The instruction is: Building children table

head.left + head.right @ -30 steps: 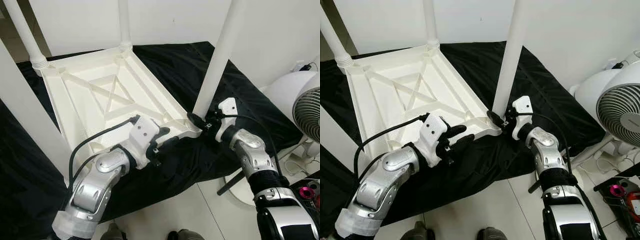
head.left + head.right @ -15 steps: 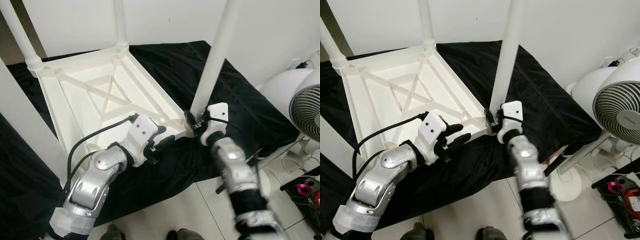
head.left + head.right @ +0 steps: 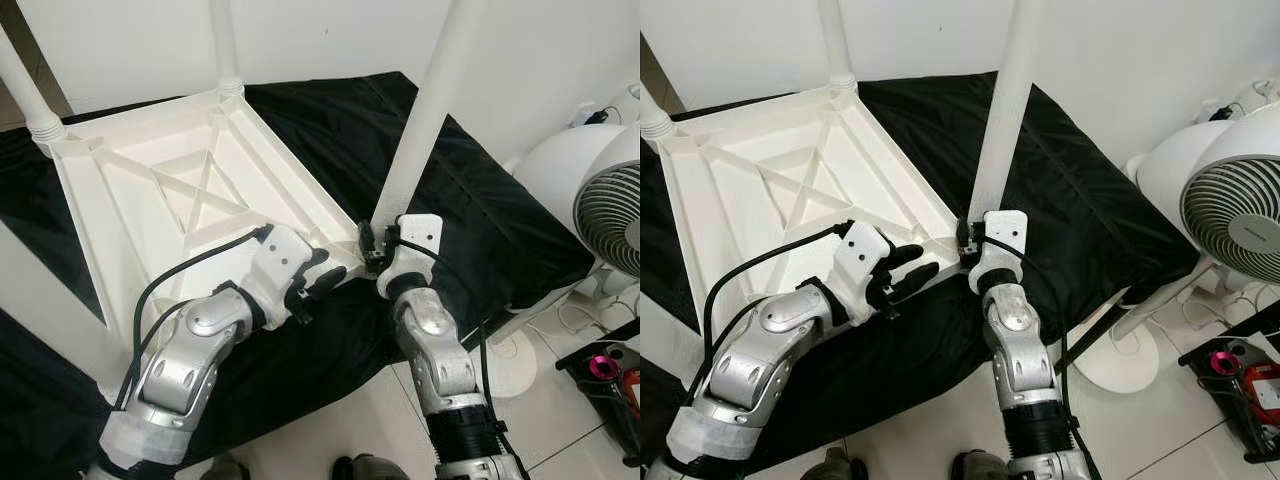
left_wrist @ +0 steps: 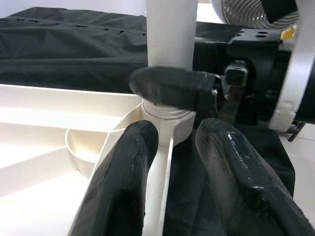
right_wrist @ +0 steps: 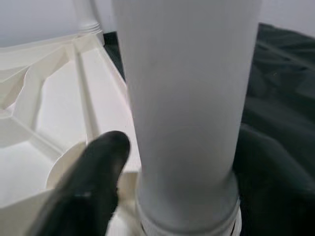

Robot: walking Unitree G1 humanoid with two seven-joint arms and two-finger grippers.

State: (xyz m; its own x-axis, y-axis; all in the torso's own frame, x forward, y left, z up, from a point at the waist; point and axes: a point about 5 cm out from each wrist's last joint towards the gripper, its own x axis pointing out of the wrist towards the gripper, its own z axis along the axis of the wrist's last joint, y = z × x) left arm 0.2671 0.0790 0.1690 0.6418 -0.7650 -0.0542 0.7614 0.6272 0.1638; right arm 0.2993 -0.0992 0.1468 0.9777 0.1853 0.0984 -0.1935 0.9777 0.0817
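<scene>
From my head camera, the white tabletop [image 3: 190,200] lies upside down on a black cloth [image 3: 480,220], its ribbed underside facing up, with legs already standing in the far corners: one far leg [image 3: 225,50] at the back, another [image 3: 25,95] at the far left corner, and a broad white one [image 3: 45,290] close at my left edge. The near-right leg [image 3: 425,110] stands upright in its corner socket, and my right gripper [image 3: 370,248] is at its base, fingers wrapped around it just above the socket. My left gripper [image 3: 318,283] sits at the near edge of the tabletop beside that corner, fingers parted and holding nothing. A white fan [image 3: 610,200] stands off to my right on the tiled floor. In my left wrist view, my two fingers [image 4: 128,182] straddle the tabletop's rim, spread apart with nothing gripped, and one right finger presses across the leg [image 4: 170,29] where it meets the collar. In my right wrist view, the leg [image 5: 187,98] is right against me with one finger [image 5: 86,191] lying alongside its base above the socket. I judge all four legs are in place; what remains is likely seating this last one fully, then turning the table upright.
</scene>
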